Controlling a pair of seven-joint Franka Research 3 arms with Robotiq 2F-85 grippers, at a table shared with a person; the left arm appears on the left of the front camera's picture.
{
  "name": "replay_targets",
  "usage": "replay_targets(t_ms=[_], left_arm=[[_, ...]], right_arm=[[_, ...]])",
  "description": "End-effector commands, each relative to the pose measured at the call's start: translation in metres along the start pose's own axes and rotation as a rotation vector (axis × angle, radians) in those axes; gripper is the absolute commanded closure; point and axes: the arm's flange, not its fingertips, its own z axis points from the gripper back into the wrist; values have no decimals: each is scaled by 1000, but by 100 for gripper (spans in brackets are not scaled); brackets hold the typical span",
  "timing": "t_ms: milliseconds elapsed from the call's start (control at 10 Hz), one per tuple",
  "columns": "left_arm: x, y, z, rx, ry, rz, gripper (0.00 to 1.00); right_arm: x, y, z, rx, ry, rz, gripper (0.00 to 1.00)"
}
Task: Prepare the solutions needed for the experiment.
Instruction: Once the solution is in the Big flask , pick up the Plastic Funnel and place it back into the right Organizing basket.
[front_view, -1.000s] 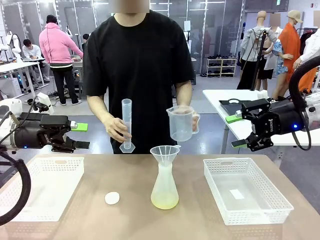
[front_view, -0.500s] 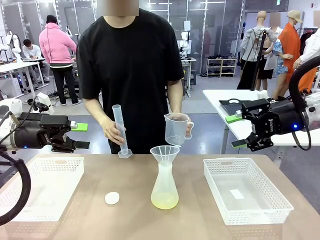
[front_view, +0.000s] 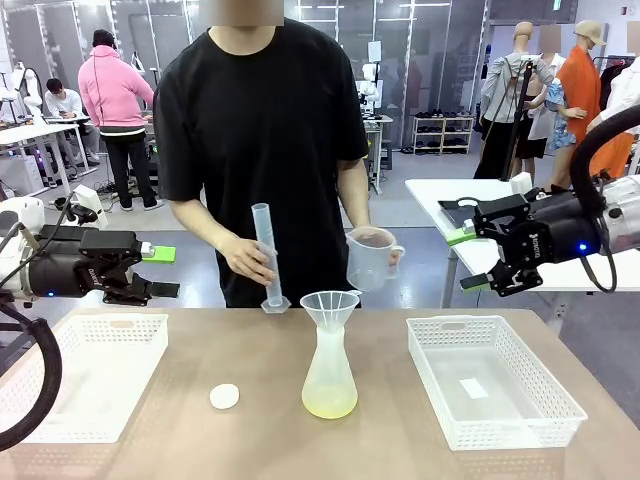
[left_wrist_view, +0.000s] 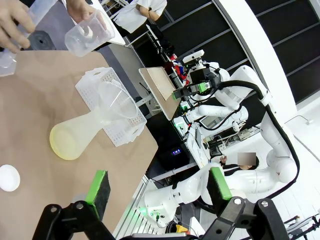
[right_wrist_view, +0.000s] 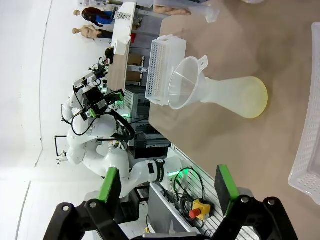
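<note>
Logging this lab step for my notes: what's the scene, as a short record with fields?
flask: upright on table, funnel in its neck
solutions: small pale yellow-green pool in flask base
person: holds cylinder and measuring jug beyond flask
left gripper: open, empty, raised at left
right gripper: open, empty, raised at right
white disc: left of flask

Left end effector (front_view: 160, 272) hovers at nine o'clock, jaws apart; right end effector (front_view: 468, 260) at three o'clock, likewise spread.

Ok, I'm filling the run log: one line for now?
flask: funnel in neck, yellow-green liquid | person: holding cylinder, jug | left end effector: open | right end effector: open
</note>
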Motion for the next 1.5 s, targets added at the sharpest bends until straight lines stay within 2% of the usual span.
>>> replay_targets(t_ms=[0, 700, 1000, 1300, 1400], left_arm=[[-1, -3, 0, 1, 13, 6, 0], [-1, -3, 0, 1, 13, 6, 0], [-1, -3, 0, 1, 13, 6, 0], [-1, -3, 0, 1, 13, 6, 0], [-1, -3, 0, 1, 13, 6, 0]], right_arm=[[5, 13, -8, -77, 0, 21, 5], [18, 86, -91, -421, -26, 212, 5], [23, 101, -117, -492, -48, 200, 5], [28, 104, -127, -539, -70, 166, 5], [21, 98, -119, -496, -48, 221, 5]])
